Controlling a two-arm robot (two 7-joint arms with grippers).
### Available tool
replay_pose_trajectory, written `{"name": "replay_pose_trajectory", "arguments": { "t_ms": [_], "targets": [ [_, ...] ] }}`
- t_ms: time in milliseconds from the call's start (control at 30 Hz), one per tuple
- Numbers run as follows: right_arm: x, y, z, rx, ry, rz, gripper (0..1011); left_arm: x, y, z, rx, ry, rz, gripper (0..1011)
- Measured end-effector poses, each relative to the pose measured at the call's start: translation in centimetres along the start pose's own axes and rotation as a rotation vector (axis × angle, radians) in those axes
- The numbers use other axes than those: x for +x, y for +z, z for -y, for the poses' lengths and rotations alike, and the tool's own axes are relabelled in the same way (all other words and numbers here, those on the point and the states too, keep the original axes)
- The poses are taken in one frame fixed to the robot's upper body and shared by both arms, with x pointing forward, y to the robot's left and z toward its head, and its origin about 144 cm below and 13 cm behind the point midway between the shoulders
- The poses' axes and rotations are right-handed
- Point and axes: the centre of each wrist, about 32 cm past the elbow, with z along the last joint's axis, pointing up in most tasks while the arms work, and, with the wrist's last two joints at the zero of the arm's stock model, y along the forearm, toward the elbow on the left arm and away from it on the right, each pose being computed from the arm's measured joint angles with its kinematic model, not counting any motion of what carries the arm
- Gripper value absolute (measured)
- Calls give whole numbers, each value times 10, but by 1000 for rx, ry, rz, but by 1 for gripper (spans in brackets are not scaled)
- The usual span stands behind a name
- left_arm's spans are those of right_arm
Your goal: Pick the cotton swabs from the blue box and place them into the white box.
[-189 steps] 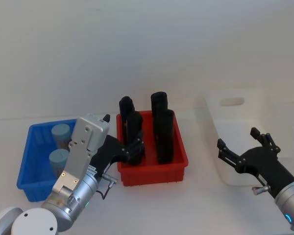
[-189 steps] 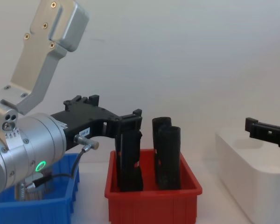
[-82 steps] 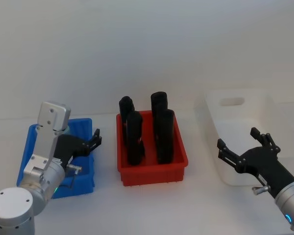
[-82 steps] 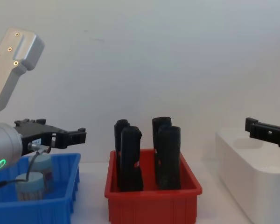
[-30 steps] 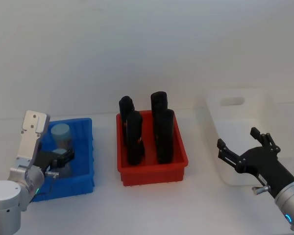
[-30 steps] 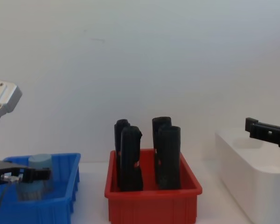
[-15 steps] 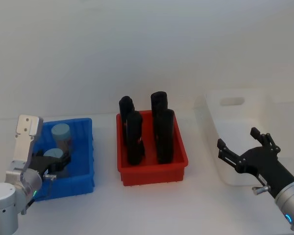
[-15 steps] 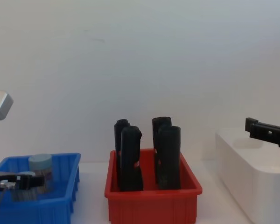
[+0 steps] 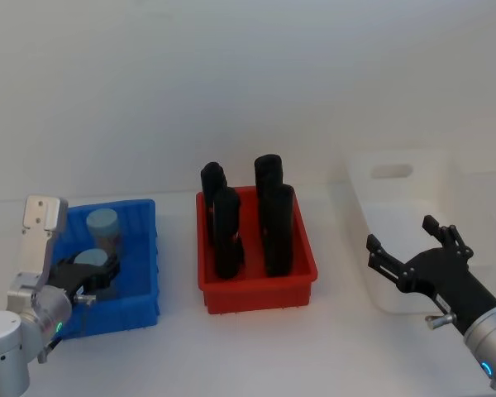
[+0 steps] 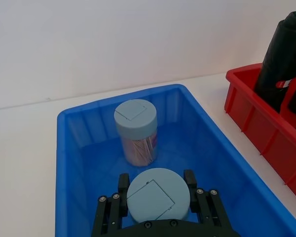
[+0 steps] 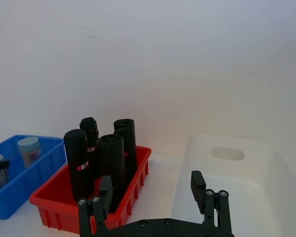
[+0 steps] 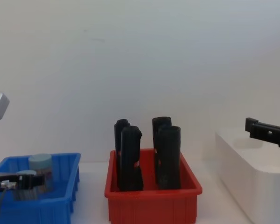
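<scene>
Left end effector [image 10: 156, 183] sits low inside blue box [image 10: 74, 148], fingers [image 10: 123, 183] pressed on both sides of near swab tub [image 10: 158, 195], pale blue lid up. Right end effector [image 9: 401, 233] is wide open and holds nothing, hovering at near side of white box [image 9: 393, 186]. Far swab tub [image 10: 136, 129] stands upright just behind near one, toward the blue box's back wall. Red bin [image 9: 256, 289] with four upright black objects [image 9: 277, 227] sits between the two boxes on tabletop [image 9: 256, 347].

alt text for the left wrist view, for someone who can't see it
The left gripper sits around one blue-lidded cotton swab tub inside the blue box, with a second tub standing beyond it. A red bin of black upright objects sits alongside.
</scene>
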Motion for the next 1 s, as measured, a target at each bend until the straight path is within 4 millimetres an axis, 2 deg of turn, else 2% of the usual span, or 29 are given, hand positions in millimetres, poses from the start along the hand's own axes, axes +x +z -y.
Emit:
{"name": "replay_pose_trajectory", "arguments": {
  "t_ms": [367,1000],
  "targets": [
    [0,0,0,0,0,0,1001,-4,18,-10,-72,-14,51,670],
    [0,0,0,0,0,0,1001,-21,76,-38,-163,-184,189,670]
  ]
}}
